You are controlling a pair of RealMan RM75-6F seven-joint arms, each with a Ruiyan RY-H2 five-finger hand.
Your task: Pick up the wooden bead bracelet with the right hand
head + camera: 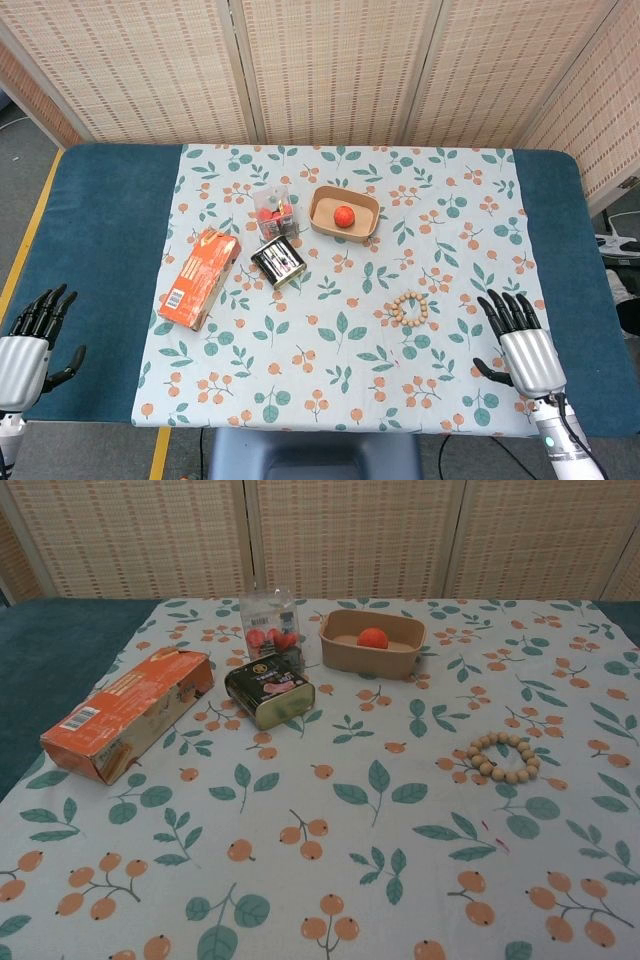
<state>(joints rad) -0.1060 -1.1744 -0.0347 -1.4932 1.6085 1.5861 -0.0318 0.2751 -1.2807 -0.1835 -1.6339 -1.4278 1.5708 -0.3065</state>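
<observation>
The wooden bead bracelet (409,309) lies untouched on the floral tablecloth (330,380). Right hand (520,342) (fingers spread, holding nothing) rests nearby; left hand (35,335) likewise spread.

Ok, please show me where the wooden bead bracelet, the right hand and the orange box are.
wooden bead bracelet (409,309): head view, on its beads at the left side.
right hand (522,345): head view, on the back of the hand.
orange box (127,712): chest view, on its top face.

The left hand (35,340) is cut by the head view's edge at 8 o'clock. Both hands are outside the chest view. The tin (268,688) label is too small to read.
</observation>
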